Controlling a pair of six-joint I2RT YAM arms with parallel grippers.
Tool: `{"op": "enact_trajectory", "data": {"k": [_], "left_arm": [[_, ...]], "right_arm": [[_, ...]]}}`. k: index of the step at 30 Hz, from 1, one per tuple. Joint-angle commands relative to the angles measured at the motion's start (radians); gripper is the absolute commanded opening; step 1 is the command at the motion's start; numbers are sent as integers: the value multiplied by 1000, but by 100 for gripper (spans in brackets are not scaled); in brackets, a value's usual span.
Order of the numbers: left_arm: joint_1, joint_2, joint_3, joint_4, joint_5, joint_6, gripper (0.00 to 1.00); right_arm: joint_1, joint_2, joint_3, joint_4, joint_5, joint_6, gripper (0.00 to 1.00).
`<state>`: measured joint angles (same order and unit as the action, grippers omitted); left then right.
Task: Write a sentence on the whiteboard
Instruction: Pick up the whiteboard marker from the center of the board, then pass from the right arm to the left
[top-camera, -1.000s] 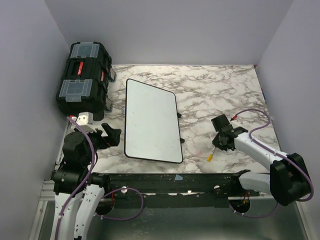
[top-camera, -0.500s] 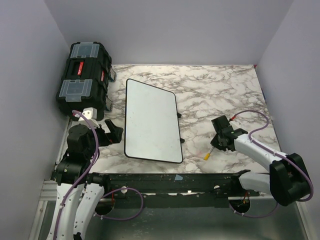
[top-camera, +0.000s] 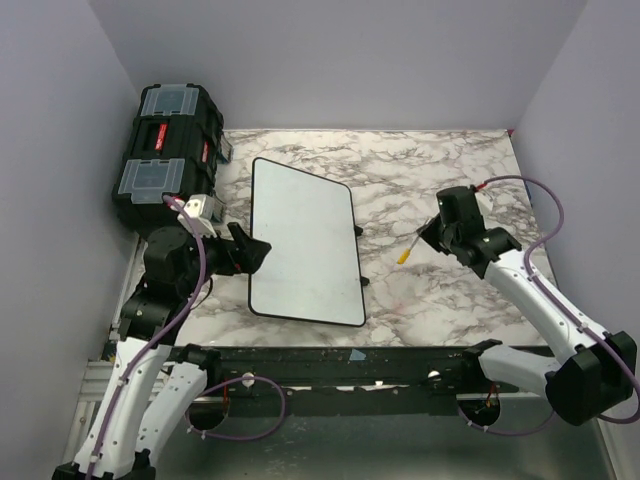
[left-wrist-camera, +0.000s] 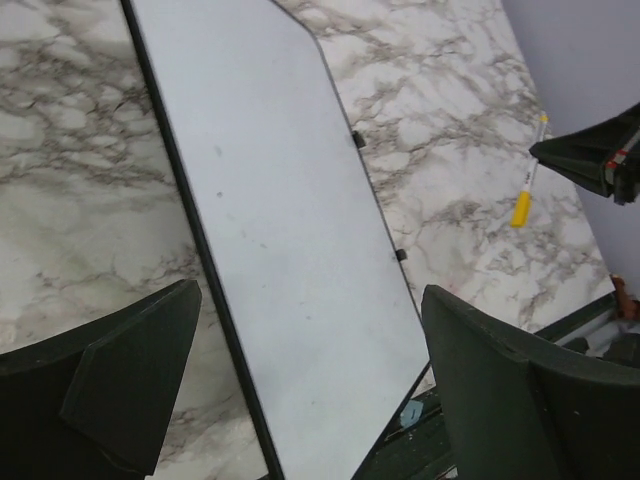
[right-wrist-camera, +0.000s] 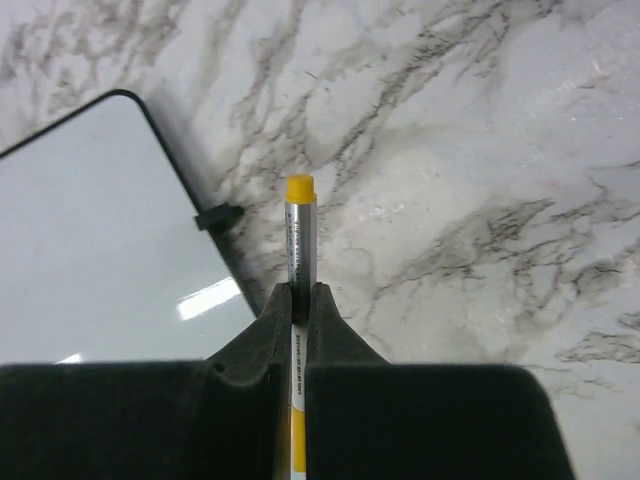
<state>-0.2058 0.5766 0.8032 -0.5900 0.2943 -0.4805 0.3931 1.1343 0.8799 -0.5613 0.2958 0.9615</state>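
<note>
Right of the whiteboard (top-camera: 305, 240), which lies flat mid-table with its surface blank, the right end effector (top-camera: 422, 238) is clenched on a marker (top-camera: 404, 253), yellow end pointing toward the board's right edge. That yellow end looks like a cap, so it probably needs pulling off before any stroke. The left end effector (top-camera: 254, 249) hangs released over the board's left rim, well placed either to take the cap or to press the board down. For clean letters the board should be pinned first, then the marker tipped nearly upright and set down lightly near the far corner. Since a second ago the right arm has lifted the marker off the marble table (top-camera: 440, 180) and carried it farther back, while the left arm has swung from beside the board to over its rim.
</note>
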Motion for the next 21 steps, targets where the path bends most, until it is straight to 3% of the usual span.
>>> {"op": "enact_trajectory", "data": {"k": [1, 6, 11, 21], "left_arm": [[-99, 46, 50, 173, 25, -69, 93], [-191, 130, 41, 336, 38, -134, 87], [-290, 234, 41, 544, 62, -184, 87], [-432, 464, 148, 762, 58, -231, 86]], "right_arm": [[3, 8, 97, -55, -37, 87, 1], [4, -6, 165, -45, -73, 162, 1], [4, -77, 133, 72, -123, 227, 1], [4, -145, 139, 201, -191, 289, 1]]}}
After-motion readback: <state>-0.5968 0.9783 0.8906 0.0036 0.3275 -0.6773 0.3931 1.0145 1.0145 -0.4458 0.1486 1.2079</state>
